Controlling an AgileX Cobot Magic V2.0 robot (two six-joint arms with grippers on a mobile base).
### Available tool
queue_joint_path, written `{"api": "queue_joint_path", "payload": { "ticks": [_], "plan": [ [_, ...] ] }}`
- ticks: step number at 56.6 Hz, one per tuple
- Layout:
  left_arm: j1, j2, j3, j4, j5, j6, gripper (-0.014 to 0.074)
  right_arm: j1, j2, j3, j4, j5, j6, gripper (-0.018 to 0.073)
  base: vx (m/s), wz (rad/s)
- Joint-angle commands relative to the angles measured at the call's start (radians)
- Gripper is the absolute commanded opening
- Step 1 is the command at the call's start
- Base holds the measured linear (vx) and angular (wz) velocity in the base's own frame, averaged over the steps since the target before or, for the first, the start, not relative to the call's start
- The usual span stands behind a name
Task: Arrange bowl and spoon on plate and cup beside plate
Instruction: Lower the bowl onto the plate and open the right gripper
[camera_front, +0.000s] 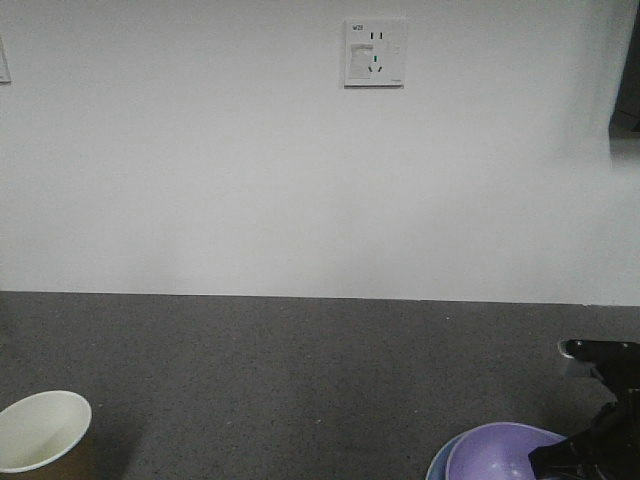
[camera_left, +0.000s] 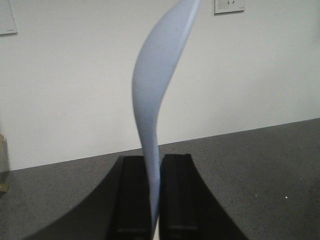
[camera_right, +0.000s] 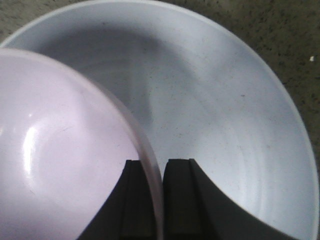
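My left gripper (camera_left: 155, 165) is shut on the pale blue spoon (camera_left: 160, 75), which stands upright between the black fingers in front of the white wall. My right gripper (camera_right: 159, 165) is shut on the rim of the lavender bowl (camera_right: 60, 150), one finger inside it and one outside. Under the bowl lies the light blue plate (camera_right: 220, 110). In the front view the bowl (camera_front: 500, 455) and a sliver of the plate (camera_front: 437, 465) show at the bottom right beside the right arm (camera_front: 600, 420). The brown paper cup (camera_front: 40, 430) stands at the bottom left.
A dark speckled tabletop (camera_front: 300, 370) runs back to a white wall (camera_front: 250, 160) that carries a power socket (camera_front: 375, 52).
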Motion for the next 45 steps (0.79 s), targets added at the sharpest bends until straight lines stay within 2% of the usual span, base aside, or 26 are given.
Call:
{"api": "queue_joint_path", "payload": {
  "ticks": [1, 7, 16, 36, 45],
  "plan": [
    [-0.009, 0.010, -0.025, -0.017, -0.071, -0.009, 0.0003, -0.001, -0.014, -0.036, 0.006, -0.052, 0.002, -0.0003, 0.00, 0.00],
    [-0.009, 0.010, -0.025, -0.017, -0.071, -0.009, 0.0003, -0.001, -0.011, -0.036, 0.006, -0.078, 0.002, 0.0016, 0.00, 0.00],
    [-0.009, 0.010, -0.025, -0.018, -0.067, -0.010, 0.0003, -0.001, -0.011, -0.036, 0.011, -0.096, 0.002, 0.0102, 0.00, 0.00],
    [-0.009, 0.010, -0.025, -0.018, -0.063, -0.011, 0.0003, -0.001, -0.011, -0.036, 0.008, -0.097, 0.002, 0.0495, 0.00, 0.00],
    [-0.009, 0.010, -0.025, -0.018, -0.063, -0.011, 0.0003, -0.001, -0.023, -0.037, -0.008, -0.097, 0.002, 0.0570, 0.00, 0.00]
  ]
}}
